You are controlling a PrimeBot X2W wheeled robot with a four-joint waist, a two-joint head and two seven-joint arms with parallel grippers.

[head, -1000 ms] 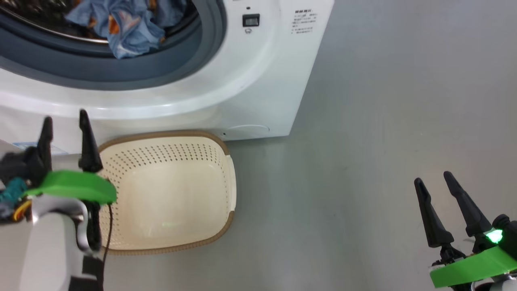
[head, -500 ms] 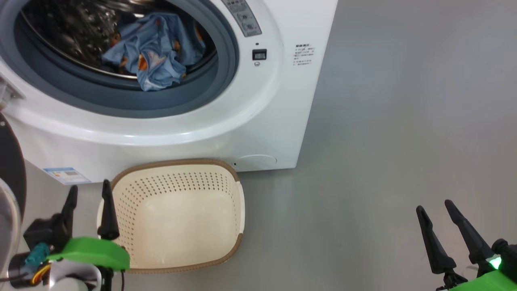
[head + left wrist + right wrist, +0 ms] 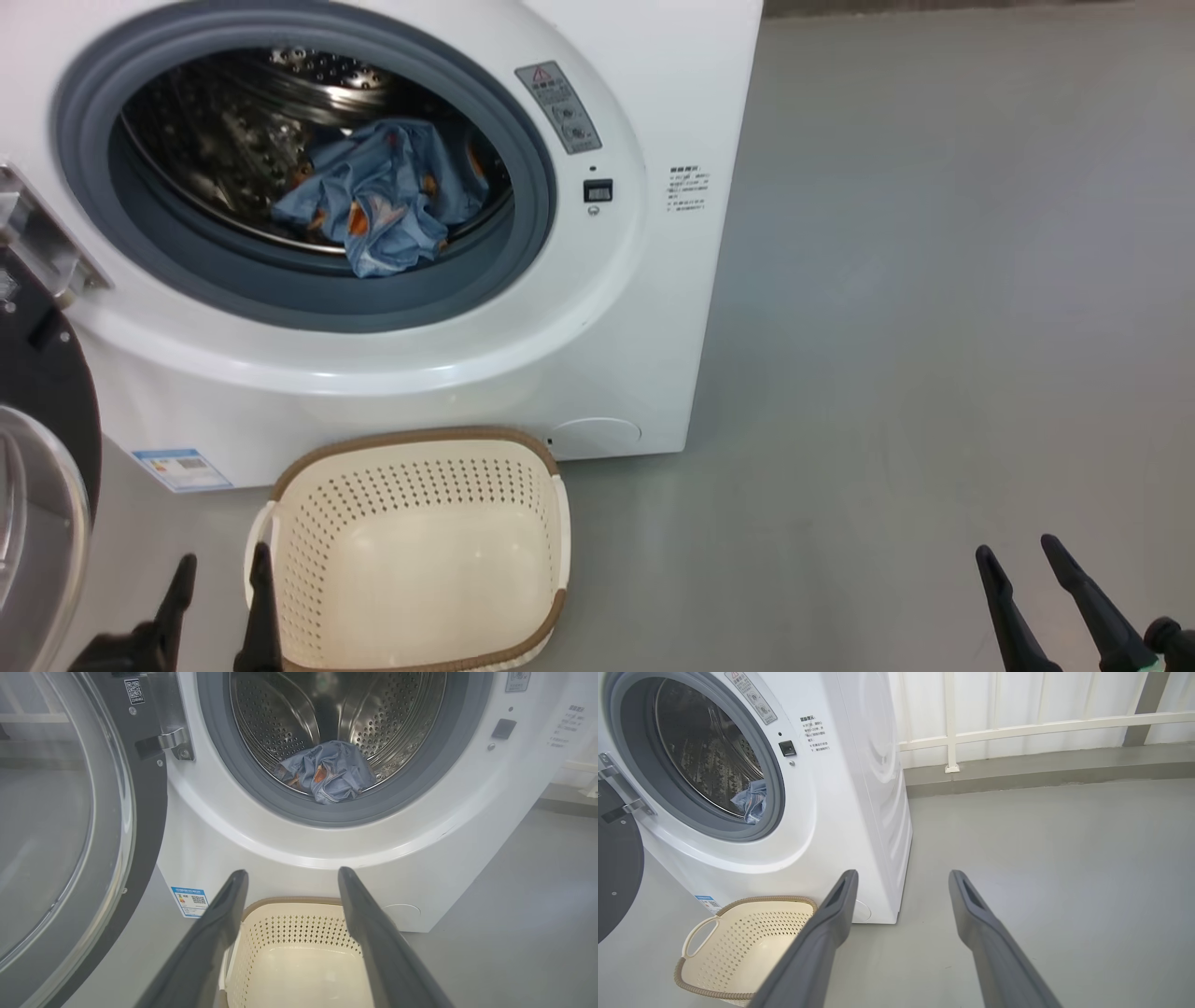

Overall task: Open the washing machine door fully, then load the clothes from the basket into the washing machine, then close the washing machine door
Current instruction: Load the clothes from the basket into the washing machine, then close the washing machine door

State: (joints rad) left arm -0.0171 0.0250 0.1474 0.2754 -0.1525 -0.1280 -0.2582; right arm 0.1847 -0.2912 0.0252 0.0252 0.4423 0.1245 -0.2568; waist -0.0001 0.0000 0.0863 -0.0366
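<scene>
The left gripper (image 3: 224,556), fingers spread wide and holding nothing, is hovering at the left rim of the basket (image 3: 415,437). The clothes (image 3: 383,201) are lying in the drum (image 3: 308,75) of the washing machine (image 3: 579,355), beyond the basket. The washing machine door (image 3: 42,448) is hanging open at left. The right gripper (image 3: 1015,547), equally wide and empty, is hovering over open floor (image 3: 887,327).

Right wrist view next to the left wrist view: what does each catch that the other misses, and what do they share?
Right wrist view, not the left: the washing machine seen along its side panel, and the looped handle of the basket. Left wrist view, not the right: the clear glass bowl of the washing machine door, swung open, and its QR sticker. Shared: the steel drum with the clothes inside, the empty basket, the grey floor and the blue label.
</scene>
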